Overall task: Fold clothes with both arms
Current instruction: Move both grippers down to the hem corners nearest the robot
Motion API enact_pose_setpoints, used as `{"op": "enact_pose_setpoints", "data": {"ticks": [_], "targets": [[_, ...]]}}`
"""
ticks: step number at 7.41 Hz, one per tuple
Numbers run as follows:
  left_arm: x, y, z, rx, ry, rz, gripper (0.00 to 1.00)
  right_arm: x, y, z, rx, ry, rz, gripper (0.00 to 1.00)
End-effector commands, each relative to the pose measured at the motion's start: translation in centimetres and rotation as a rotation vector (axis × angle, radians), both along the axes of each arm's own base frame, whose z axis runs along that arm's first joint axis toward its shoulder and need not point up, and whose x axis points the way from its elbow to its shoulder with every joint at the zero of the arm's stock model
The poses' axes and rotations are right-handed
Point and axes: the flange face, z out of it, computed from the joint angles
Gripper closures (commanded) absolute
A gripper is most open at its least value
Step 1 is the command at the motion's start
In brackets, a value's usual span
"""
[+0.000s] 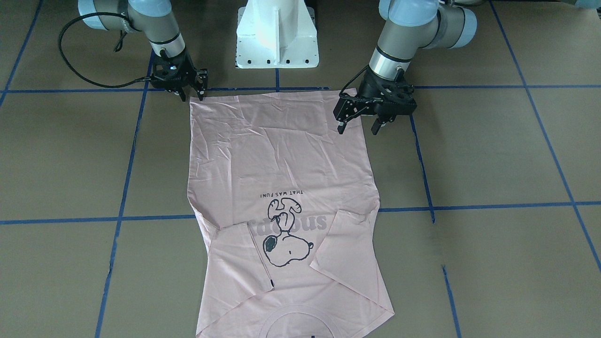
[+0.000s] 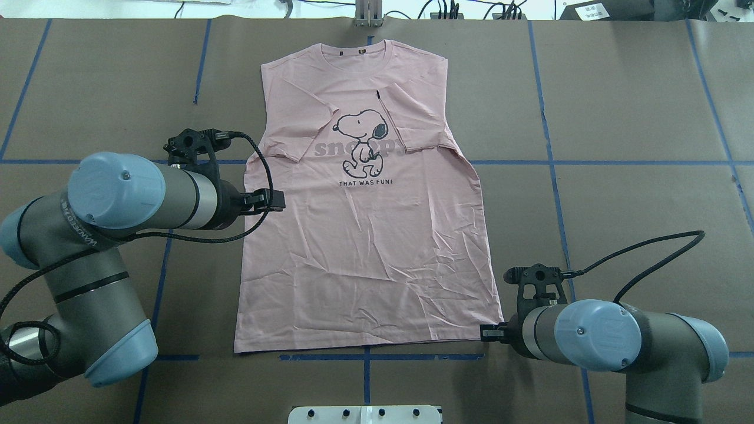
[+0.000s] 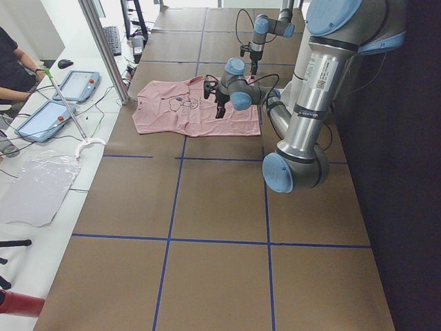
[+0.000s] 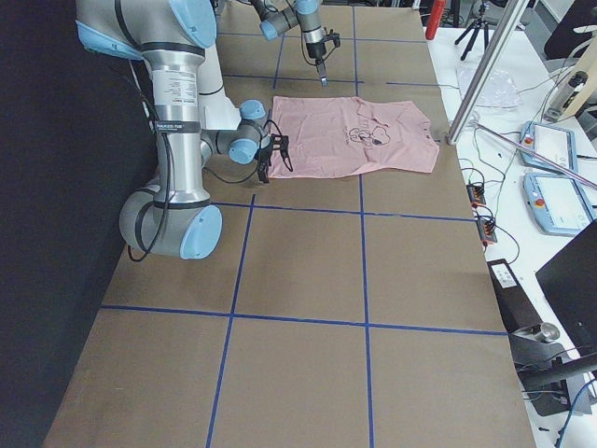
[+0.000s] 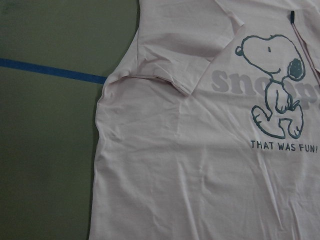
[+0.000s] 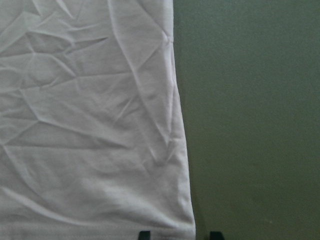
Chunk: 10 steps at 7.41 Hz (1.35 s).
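The T-shirt (image 2: 365, 247) is pale pink, with a black dog picture (image 2: 362, 144) and grey letters (image 2: 324, 148). The table (image 2: 636, 106) under the T-shirt is brown with blue lines (image 2: 589, 162). The left arm (image 2: 118, 200) and right arm (image 2: 595, 335) are grey with light-blue caps.

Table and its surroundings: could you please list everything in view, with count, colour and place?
T-shirt: one, pale pink with black dog print, flat, print up, sleeves folded inward, collar away from the robot.
Table: one, brown with blue tape grid.
Pedestal base: one, white, between the arms.
Tablets: two, grey, on the white bench beyond the table.
Person: one, partly seen, at that bench.
Left arm: one, grey with light-blue caps, beside the shirt's left edge.
Right arm: one, same colours, by the hem.
Left gripper: one, black, fingers apart, above the shirt's left edge.
Right gripper: one, black, fingers apart, at the hem's right corner.
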Motion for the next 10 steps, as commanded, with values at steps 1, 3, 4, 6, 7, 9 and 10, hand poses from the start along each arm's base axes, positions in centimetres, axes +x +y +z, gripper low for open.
{"op": "enact_pose_setpoints", "data": {"ticks": [1, 3, 4, 6, 7, 9, 10], "targets": [[0.1, 0.1, 0.0, 0.001, -0.001, 0.002, 0.00, -0.1, 0.0, 0.1, 0.000, 0.001, -0.003, 0.90], [0.1, 0.1, 0.0, 0.000, 0.000, 0.003, 0.00, 0.0, -0.1, 0.1, 0.002, 0.002, -0.004, 1.00], [0.1, 0.1, 0.0, -0.002, 0.001, 0.004, 0.00, 0.2, -0.2, -0.2, 0.004, -0.006, 0.001, 1.00], [2.7, 3.9, 1.4, -0.110, 0.015, 0.008, 0.00, 0.9, -0.4, -1.1, 0.004, -0.028, 0.008, 1.00], [4.8, 8.0, 1.3, -0.142, 0.011, 0.005, 0.00, 1.2, -0.4, -1.8, 0.009, -0.040, 0.010, 1.00], [5.5, 13.6, 0.4, -0.244, -0.074, 0.016, 0.01, 1.4, -0.5, -2.1, 0.012, -0.048, 0.013, 1.00], [5.8, 14.8, 0.6, -0.259, -0.111, 0.011, 0.01, 1.5, -0.7, -2.2, 0.012, -0.049, 0.019, 1.00]]}}
